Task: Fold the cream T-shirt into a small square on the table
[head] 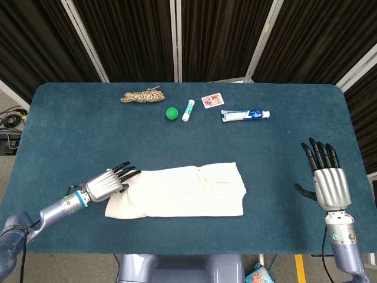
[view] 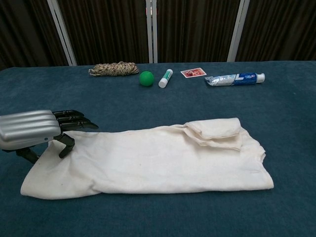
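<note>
Left hand (head: 108,183): positioned at the 9 o'clock end of the cream T-shirt (head: 179,191), dark fingers (view: 74,120) extended over the cloth edge, thumb curled down at it. Whether cloth is pinched cannot be determined.

Right hand (head: 326,178): at the table's (head: 70,130) 3 o'clock edge, well apart from the shirt, fingers spread, holding nothing.

The T-shirt lies as a long folded band near the 6 o'clock edge.

Toward 12 o'clock, in a row: rope bundle (head: 142,95), green ball (head: 171,113), white tube (head: 188,109), red card (head: 212,101), toothpaste tube (head: 245,115). Their printing is illegible.
</note>
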